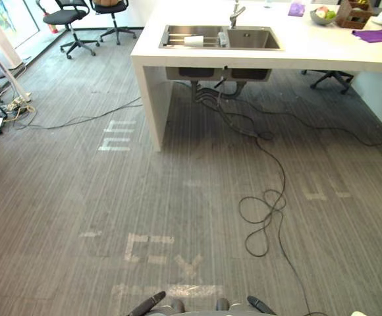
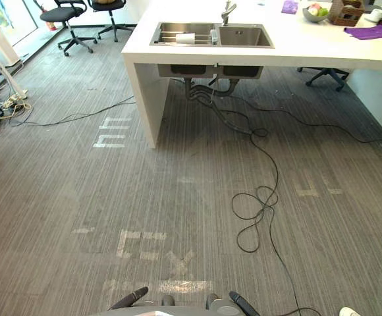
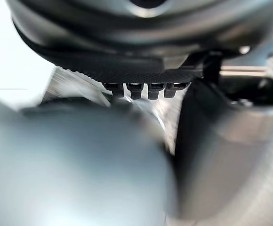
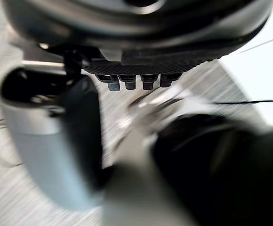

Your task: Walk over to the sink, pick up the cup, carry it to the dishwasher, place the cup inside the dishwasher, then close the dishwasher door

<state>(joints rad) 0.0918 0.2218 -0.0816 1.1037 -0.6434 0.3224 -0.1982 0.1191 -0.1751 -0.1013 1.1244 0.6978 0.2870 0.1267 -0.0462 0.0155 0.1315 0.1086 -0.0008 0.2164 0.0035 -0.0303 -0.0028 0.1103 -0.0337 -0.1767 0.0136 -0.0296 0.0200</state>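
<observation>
The cup (image 1: 193, 41) is a small white cylinder, and it appears to lie on its side on the bars of a rack (image 1: 178, 41) across one basin of the steel sink (image 1: 253, 39). That basin is the one toward the left hand's side. The other basin, on the right hand's side, holds nothing that can be made out, and a faucet (image 1: 236, 12) stands behind the divide. The cup is far ahead of both hands, across a wide stretch of floor (image 1: 79, 197), and roughly on a line between them. The left hand (image 3: 136, 68) hangs low with its fingers (image 3: 148, 89) in a loose row apart from the thumb (image 3: 207, 141), holding nothing. The right hand (image 4: 141, 66) hangs the same way, fingers and thumb (image 4: 56, 141) apart and nothing between them. Further along the counter (image 1: 309, 51), off toward the right hand's side, a bowl (image 1: 320, 18) holds fruit and a purple cloth (image 1: 377, 34) lies flat.
</observation>
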